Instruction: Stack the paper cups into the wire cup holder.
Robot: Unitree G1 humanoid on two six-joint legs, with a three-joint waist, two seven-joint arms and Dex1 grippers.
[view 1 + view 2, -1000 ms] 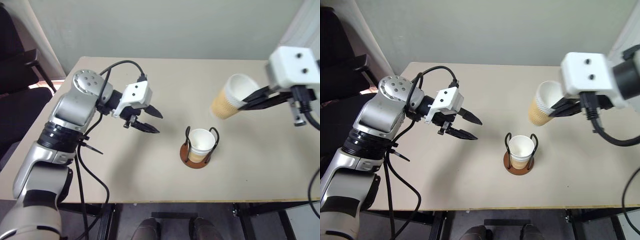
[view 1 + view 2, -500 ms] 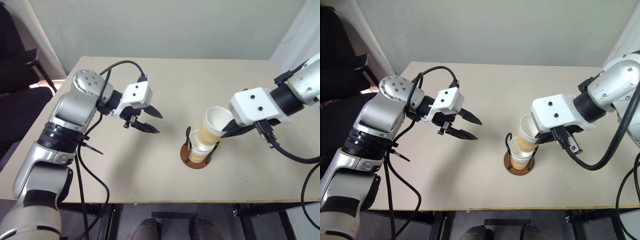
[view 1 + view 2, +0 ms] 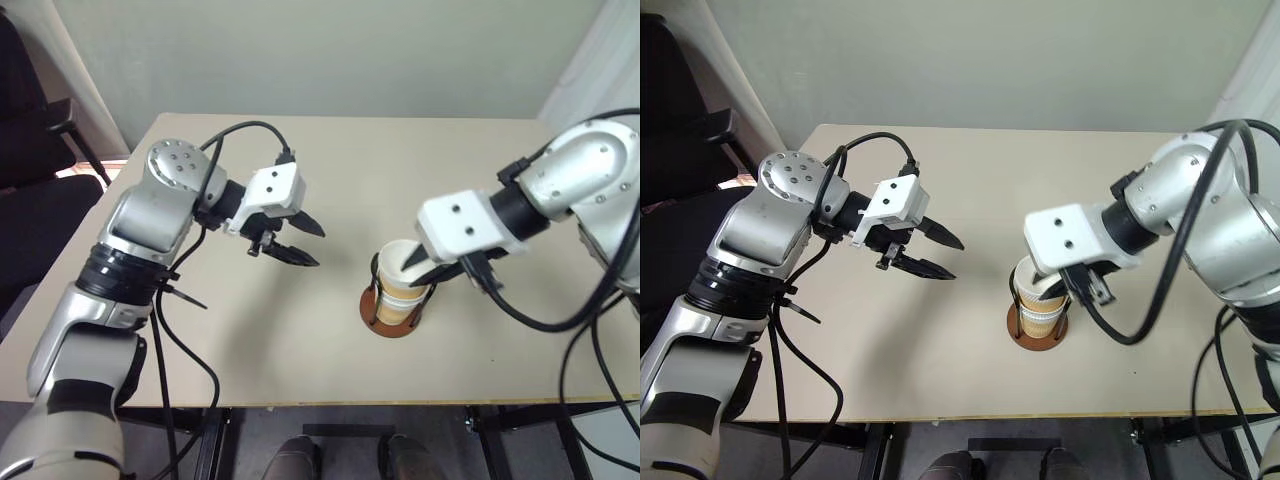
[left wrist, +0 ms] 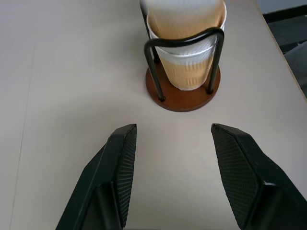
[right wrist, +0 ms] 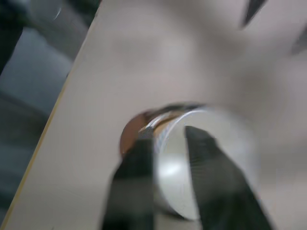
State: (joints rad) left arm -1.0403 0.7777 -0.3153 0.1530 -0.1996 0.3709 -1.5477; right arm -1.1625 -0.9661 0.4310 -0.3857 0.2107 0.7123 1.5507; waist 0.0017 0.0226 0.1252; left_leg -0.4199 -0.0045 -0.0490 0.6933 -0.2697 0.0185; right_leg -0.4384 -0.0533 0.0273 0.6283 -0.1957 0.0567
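**Cups nested in holder, right gripper straddling top rim**

Tan-walled, white-rimmed tapered paper cups (image 3: pixel 402 285) sit nested upright inside the wire cup holder (image 4: pixel 183 91): round reddish-brown disc base, two thin black wire loops rising beside the cup walls. Left wrist view shows one cup pushed down inside another; can't tell from these frames whether a third is in the stack. Holder sits on the beige rectangular table (image 3: pixel 300 340), roughly mid-table, toward the 4 o'clock side of centre in the head views.

Right gripper (image 5: pixel 168 158) is over the stack from the 3 o'clock side. One black finger (image 5: pixel 204 163) is inside the top cup's mouth, the other outside the wall, rim between them. Fingers are partly apart; can't tell if they're pinching the wall or just clear of it.

Left gripper (image 3: pixel 290 242) hangs over bare table at 9 o'clock of the holder, well apart from it, fingers spread, holding nothing, pointing toward the holder.
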